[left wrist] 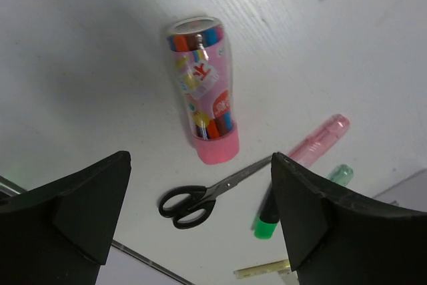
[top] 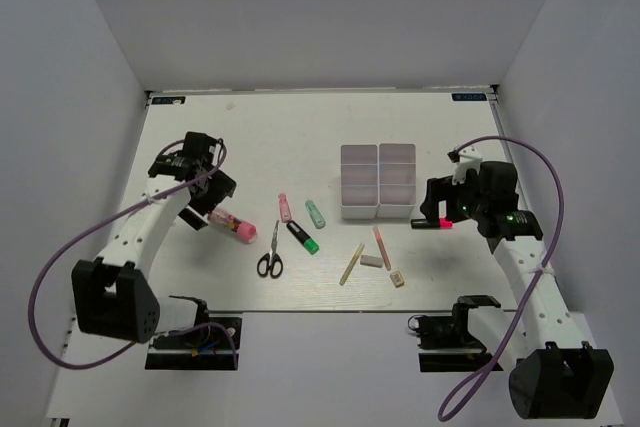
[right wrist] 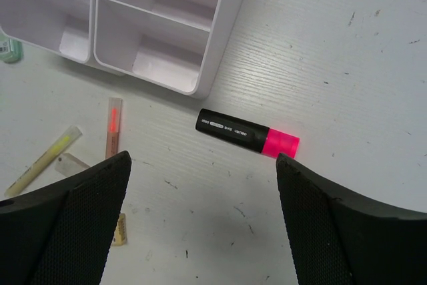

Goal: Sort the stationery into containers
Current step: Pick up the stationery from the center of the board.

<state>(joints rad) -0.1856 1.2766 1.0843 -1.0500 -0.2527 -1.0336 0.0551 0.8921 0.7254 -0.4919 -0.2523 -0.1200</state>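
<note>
The white six-bin block [top: 378, 181] stands right of centre and looks empty; it also shows in the right wrist view [right wrist: 163, 25]. My right gripper [top: 436, 213] is open and empty well above the black-pink marker [right wrist: 247, 133], which lies beside the bins. My left gripper [top: 203, 209] is open and empty above a pink tube of pens [left wrist: 203, 91]. The scissors [top: 270, 252], pink marker [top: 285, 208], mint-green marker [top: 315, 213] and black-green marker [top: 303, 237] lie mid-table. The cream stick [top: 351, 264], pink stick [top: 382, 247], grey eraser [top: 372, 260] and tan eraser [top: 398, 279] lie in front of the bins.
White walls enclose the table on the left, back and right. The table's near edge runs in front of the scissors [left wrist: 200, 198] in the left wrist view. Both arm bases and purple cables sit at the near edge.
</note>
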